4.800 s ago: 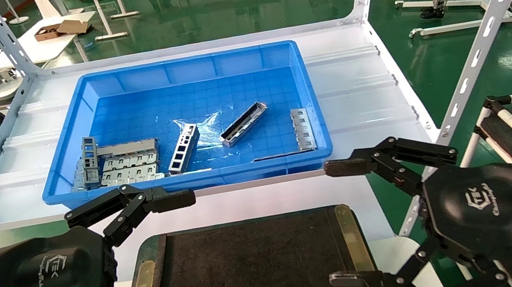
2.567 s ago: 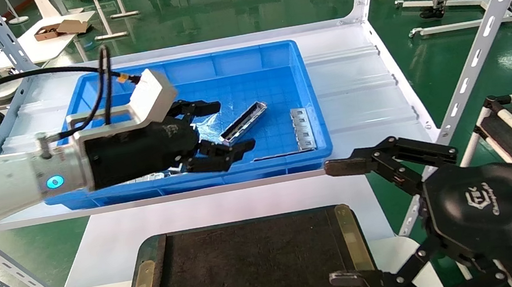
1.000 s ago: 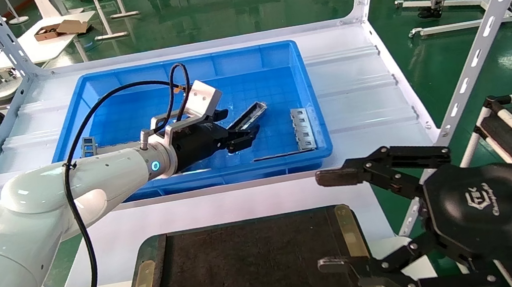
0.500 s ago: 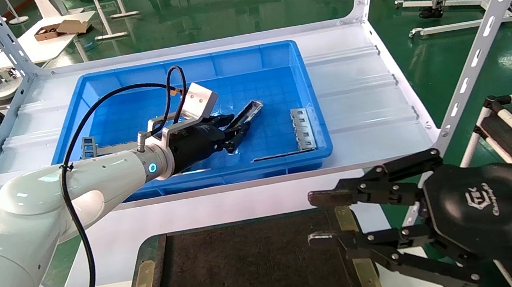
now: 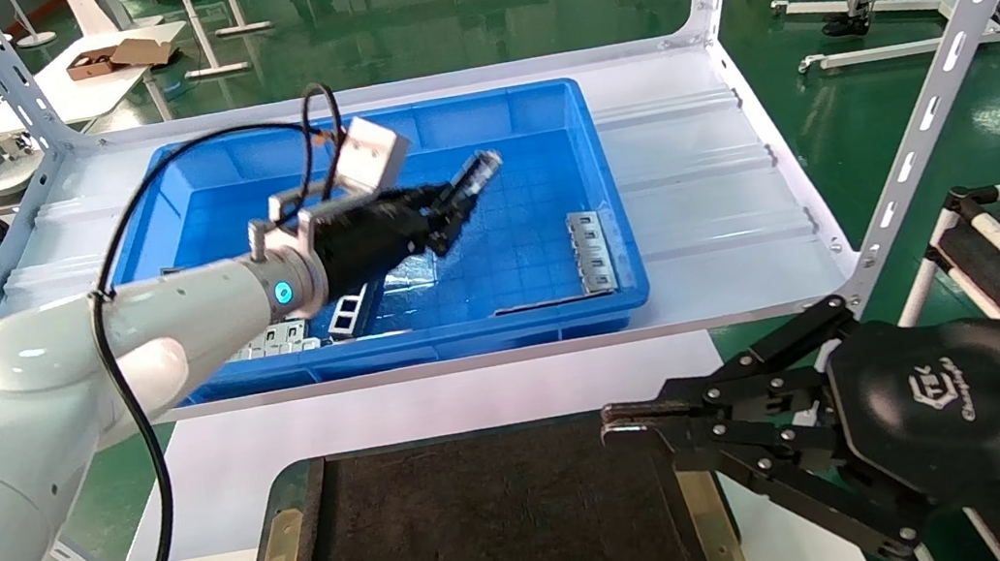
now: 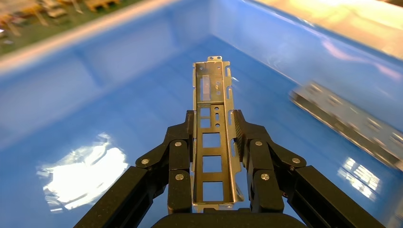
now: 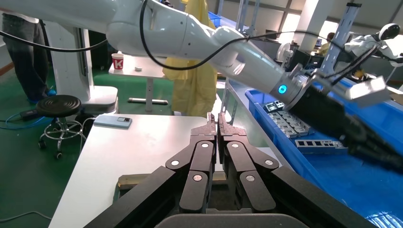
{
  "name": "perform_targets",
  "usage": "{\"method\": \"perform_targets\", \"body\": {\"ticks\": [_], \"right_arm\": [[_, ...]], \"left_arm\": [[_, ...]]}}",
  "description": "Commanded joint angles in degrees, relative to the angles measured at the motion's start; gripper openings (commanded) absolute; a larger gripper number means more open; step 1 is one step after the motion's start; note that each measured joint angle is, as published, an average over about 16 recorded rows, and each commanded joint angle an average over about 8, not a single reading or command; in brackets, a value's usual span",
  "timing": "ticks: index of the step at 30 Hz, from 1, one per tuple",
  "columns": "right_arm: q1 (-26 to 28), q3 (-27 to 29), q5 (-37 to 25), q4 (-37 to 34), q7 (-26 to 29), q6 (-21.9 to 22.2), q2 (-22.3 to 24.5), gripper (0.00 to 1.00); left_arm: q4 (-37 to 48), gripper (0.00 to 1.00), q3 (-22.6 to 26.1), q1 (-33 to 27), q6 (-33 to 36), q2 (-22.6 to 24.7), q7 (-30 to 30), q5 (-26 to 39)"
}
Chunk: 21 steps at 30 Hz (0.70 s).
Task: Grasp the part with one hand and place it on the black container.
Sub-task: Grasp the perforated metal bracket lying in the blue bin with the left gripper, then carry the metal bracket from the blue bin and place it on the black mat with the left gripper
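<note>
My left gripper (image 5: 444, 213) is shut on the part (image 5: 473, 177), a long silver-grey channel bar, and holds it tilted in the air above the floor of the blue bin (image 5: 623, 234). In the left wrist view the part (image 6: 211, 80) runs lengthwise between the fingers, with the gripper (image 6: 213, 119) clamped on its rims. The black container (image 5: 487, 537) lies at the near edge, below the bin. My right gripper (image 5: 613, 421) is shut and empty, over the container's right brass strip; it also shows in the right wrist view (image 7: 217, 118).
In the bin lie a ladder-like bar (image 5: 348, 312), flat tabbed plates at the left (image 5: 273, 337) and one at the right (image 5: 592, 253). White rack posts (image 5: 927, 113) stand at the shelf's corners. My left arm (image 5: 79, 349) reaches across the white table.
My left gripper closed on the part and lifted it up off the bin floor, tilting it. My right gripper's fingers went from open to shut.
</note>
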Motion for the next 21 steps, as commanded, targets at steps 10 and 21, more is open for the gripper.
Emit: {"method": "perform_targets", "body": {"ticks": [10, 21], "right_arm": [[0.0, 0.0, 0.0, 0.0, 0.0, 0.0, 0.0, 0.00], [0.0, 0.0, 0.0, 0.0, 0.0, 0.0, 0.0, 0.00]], "left_arm": [[-4.7, 0.00, -0.6, -3.3, 16.0, -4.0, 1.8, -5.2], [-15.3, 0.00, -1.4, -1.2, 36.8, -14.4, 1.6, -8.8]]}}
